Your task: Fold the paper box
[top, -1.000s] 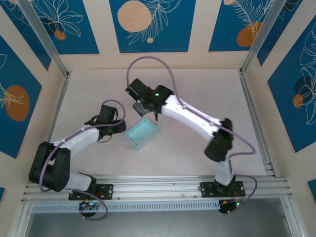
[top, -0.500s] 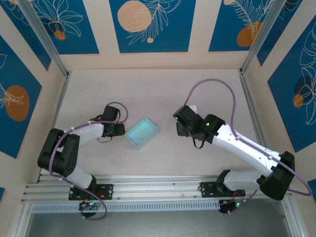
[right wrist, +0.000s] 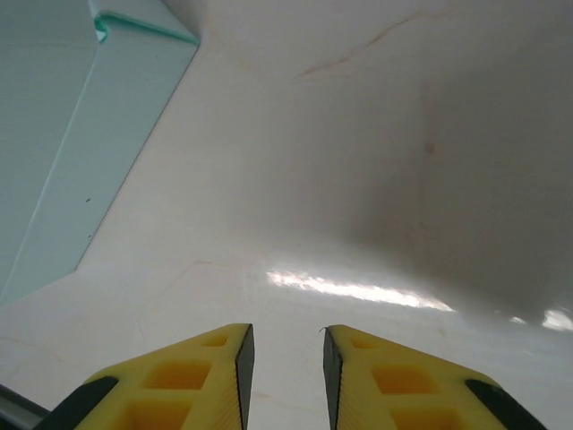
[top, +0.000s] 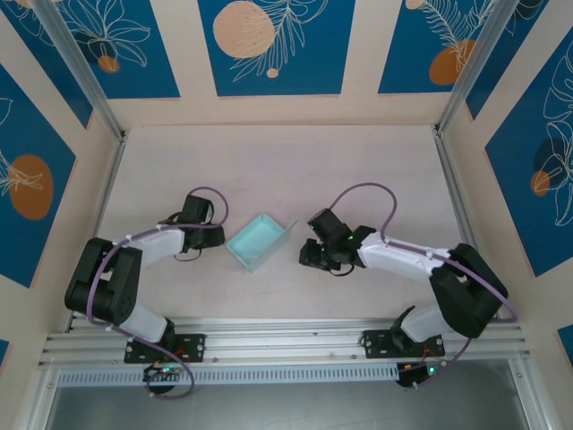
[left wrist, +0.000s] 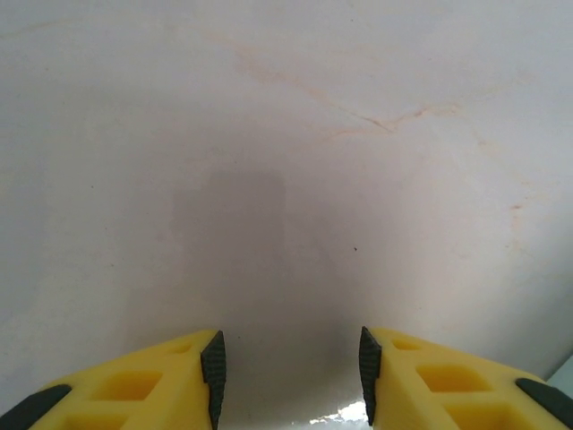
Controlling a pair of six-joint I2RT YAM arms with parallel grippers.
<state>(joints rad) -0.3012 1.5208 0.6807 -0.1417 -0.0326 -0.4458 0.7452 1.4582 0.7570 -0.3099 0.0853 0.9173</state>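
The pale-blue paper box (top: 260, 240) is seen as a shallow open box mid-table (top: 295, 166), set between the two claws. The left claw (left wrist: 288, 363) is held moderately apart over bare table. The right claw (right wrist: 283, 363) is narrowed to a slim gap — nothing gripped, box off to its left.

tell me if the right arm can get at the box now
Probably yes: the right end effector sits just beside the box, with bare table between them and nothing in its jaws.
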